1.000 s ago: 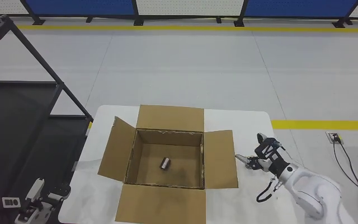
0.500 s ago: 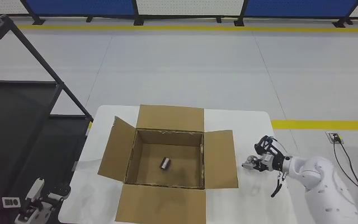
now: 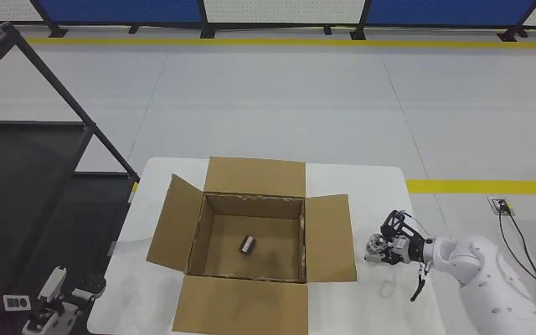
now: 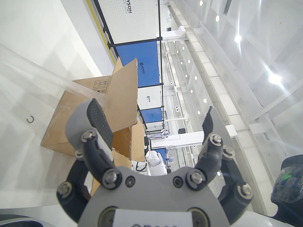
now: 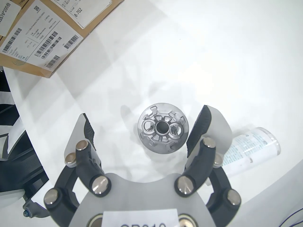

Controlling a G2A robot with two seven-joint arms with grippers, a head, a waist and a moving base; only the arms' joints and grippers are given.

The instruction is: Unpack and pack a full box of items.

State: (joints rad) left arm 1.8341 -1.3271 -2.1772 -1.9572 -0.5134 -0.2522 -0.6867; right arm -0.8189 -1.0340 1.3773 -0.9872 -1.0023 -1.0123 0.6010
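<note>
The box [image 3: 328,239] sits open in the middle of the white table [image 3: 352,180], with its four flaps folded out at 12, 3, 6 and 9 o'clock. One small dark item [image 3: 247,244] lies near the centre of the box floor, apart from all four walls.

The right gripper [image 3: 378,248] is low over the table at 3 o'clock of the box, just past the tip of the 3 o'clock flap. In its wrist view the right gripper [image 5: 146,128] has its fingers spread wide, and a round metal part [image 5: 162,131] with a dark centre hole and notched rim stands on the table between them. The part is close against one pad [image 5: 198,128]; whether they touch cannot be told. It is well apart from the other pad. Nothing is gripped. A clear bottle [image 5: 251,146] with a white label lies on its side on the table just behind the nearer finger. A labelled side wall of the box [image 5: 59,12] shows farther off.

The left gripper [image 4: 151,106] has its fingers fully spread and holds nothing. It is aimed at the outside of the box [image 4: 123,90], whose raised flap stands beyond its fingertips
</note>
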